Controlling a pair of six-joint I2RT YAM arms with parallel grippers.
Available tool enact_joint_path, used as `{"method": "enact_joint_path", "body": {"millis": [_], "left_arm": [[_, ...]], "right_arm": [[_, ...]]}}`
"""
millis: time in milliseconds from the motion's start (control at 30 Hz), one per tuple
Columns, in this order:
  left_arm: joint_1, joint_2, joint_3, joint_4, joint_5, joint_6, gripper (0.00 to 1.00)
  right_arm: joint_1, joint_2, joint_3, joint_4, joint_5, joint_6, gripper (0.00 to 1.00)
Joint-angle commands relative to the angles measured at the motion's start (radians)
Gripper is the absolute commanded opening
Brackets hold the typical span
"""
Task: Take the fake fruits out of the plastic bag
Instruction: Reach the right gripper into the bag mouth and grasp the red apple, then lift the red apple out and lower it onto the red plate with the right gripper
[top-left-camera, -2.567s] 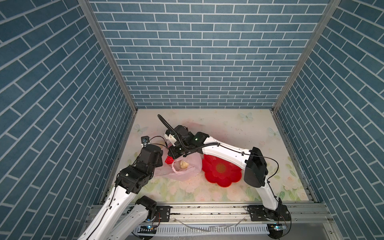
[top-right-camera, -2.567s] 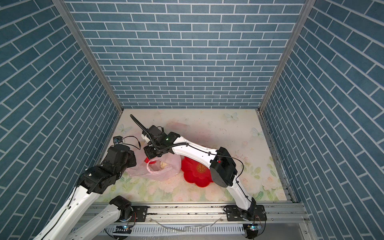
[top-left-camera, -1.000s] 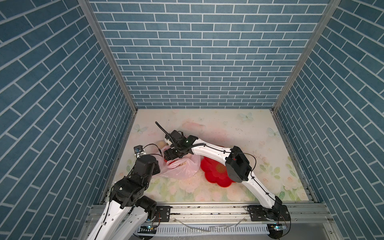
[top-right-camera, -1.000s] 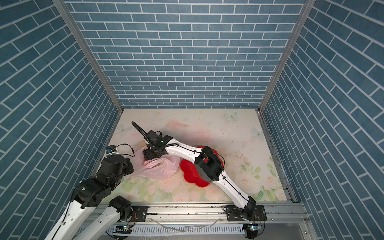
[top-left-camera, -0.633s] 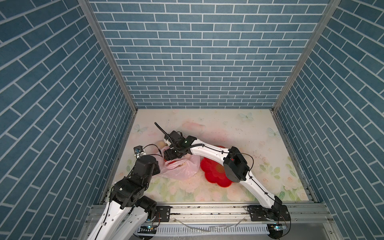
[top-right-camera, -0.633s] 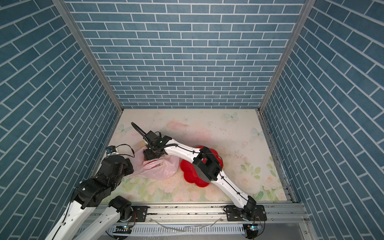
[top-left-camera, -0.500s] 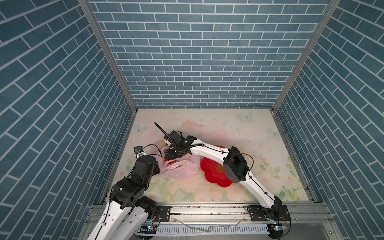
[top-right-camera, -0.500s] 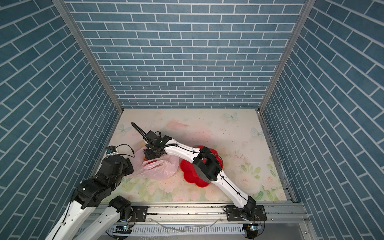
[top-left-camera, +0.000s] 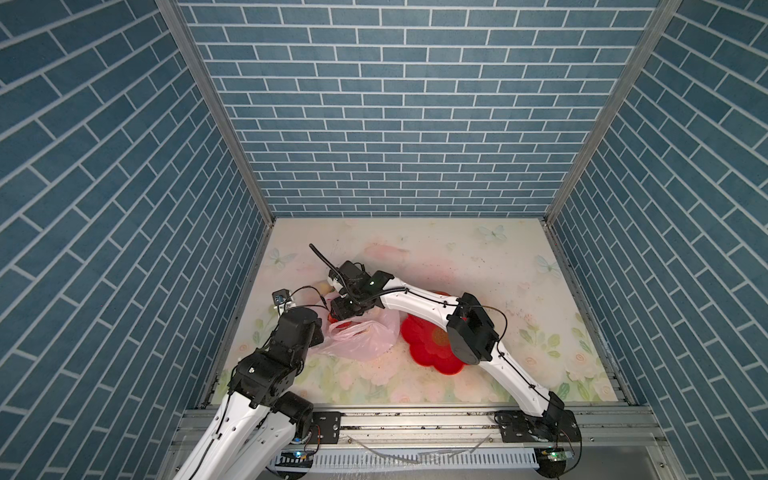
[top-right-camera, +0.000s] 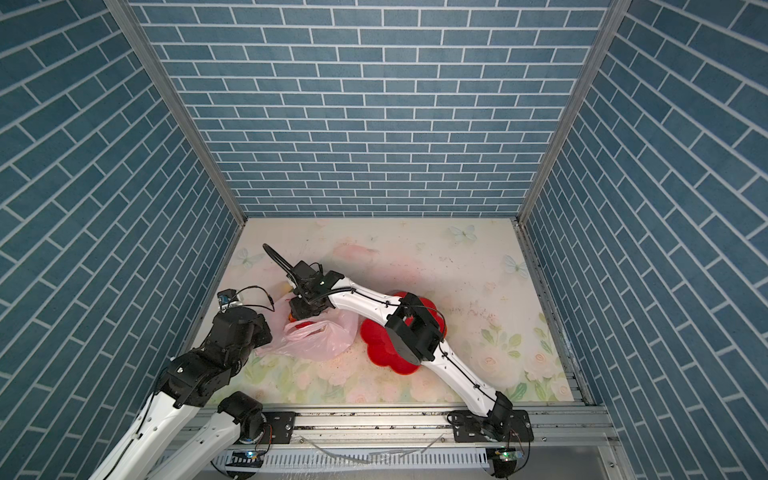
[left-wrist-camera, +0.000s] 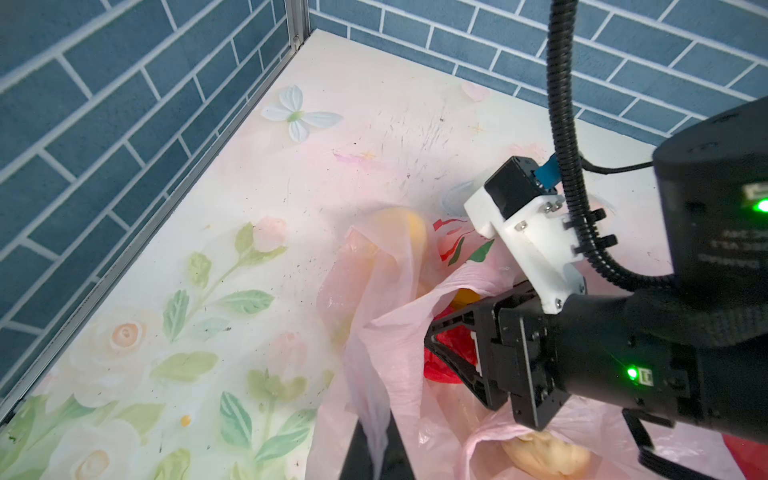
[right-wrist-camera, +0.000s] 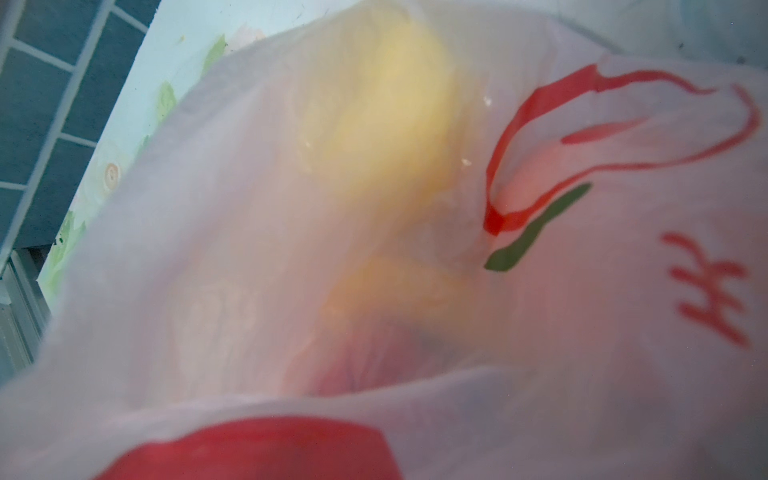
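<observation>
- Left end effector (left-wrist-camera: 371, 451): clamped on the plastic bag (top-left-camera: 365, 338) rim. The bag lies lower left in both top views, beside the red dish (top-left-camera: 432, 357).
- Right end effector (left-wrist-camera: 440, 345): narrower than a second ago, inside the bag mouth at the red fruit (left-wrist-camera: 455, 349); grip unconfirmed.
- Judgement: a fruit pick is starting; the other fake fruits (left-wrist-camera: 544, 457) are still bagged.

Pink bag (top-left-camera: 365, 345), red-green print; red dish (top-left-camera: 432, 357); blurred fruit (right-wrist-camera: 374, 116) seemingly yellow.

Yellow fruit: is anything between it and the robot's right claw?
Yes. A fold of the plastic bag lies between the right gripper and the yellow fruit, which shows only through the pink film.
</observation>
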Motion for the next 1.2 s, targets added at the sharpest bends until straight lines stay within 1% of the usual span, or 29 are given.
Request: {"method": "enact_joint_path", "body": {"millis": [0,233,367,667,700,967,1067,1167], "left_arm": [[0.005,-0.006,0.003,0.013,-0.025,0.006,0.06],[0.005,-0.003,0.018,0.022,-0.018,0.021,0.06],[0.006,0.010,0.055,0.030,-0.011,0.032,0.06],[0.005,0.028,0.104,0.045,0.008,0.052,0.07],[0.005,0.030,0.108,0.045,0.011,0.055,0.06],[0.006,0.067,0.128,0.063,0.044,0.077,0.07],[0.005,0.068,0.134,0.072,0.060,0.082,0.07],[0.006,0.105,0.138,0.076,0.069,0.092,0.07]], "right_arm": [[0.002,-0.086,-0.029,-0.004,-0.027,-0.035,0.24],[0.003,-0.191,-0.089,0.013,-0.041,-0.055,0.22],[0.004,-0.236,-0.112,0.018,-0.051,-0.066,0.22],[0.003,-0.304,-0.160,0.026,-0.025,-0.085,0.21],[0.002,-0.344,-0.165,0.026,-0.019,-0.089,0.21],[-0.003,-0.481,-0.245,0.033,0.054,-0.102,0.20],[-0.015,-0.550,-0.317,0.036,0.095,-0.100,0.19],[-0.041,-0.631,-0.428,0.059,0.140,-0.078,0.19]]}}
